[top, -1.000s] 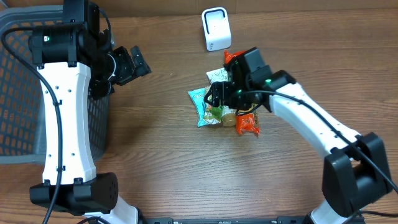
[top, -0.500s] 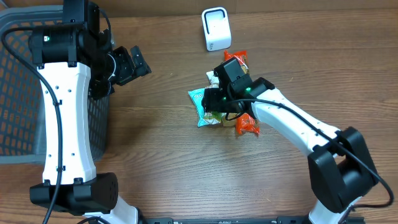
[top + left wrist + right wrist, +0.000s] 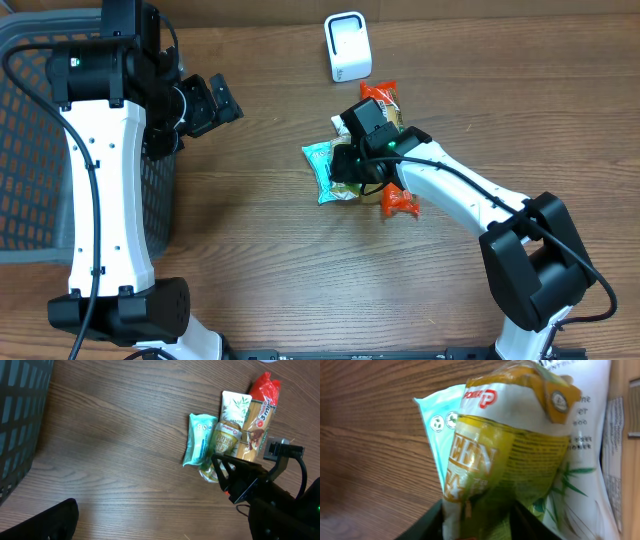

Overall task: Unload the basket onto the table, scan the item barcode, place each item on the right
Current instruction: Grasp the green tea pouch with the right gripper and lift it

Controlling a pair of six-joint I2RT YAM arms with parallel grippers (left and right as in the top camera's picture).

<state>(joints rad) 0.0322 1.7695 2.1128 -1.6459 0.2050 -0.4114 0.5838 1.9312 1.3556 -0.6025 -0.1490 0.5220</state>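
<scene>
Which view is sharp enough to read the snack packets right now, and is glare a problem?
Right wrist: green packet fills the frame, soft at the bottom, sheen on its film. Left wrist: the pile small but crisp. Overhead: evenly lit, right gripper hides part of it.

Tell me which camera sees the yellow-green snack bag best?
The right wrist view. The yellow-green snack bag fills the picture there, close enough to see its lettering. The left wrist view shows it small, among other packets. From overhead, the right arm hides most of it.
</scene>
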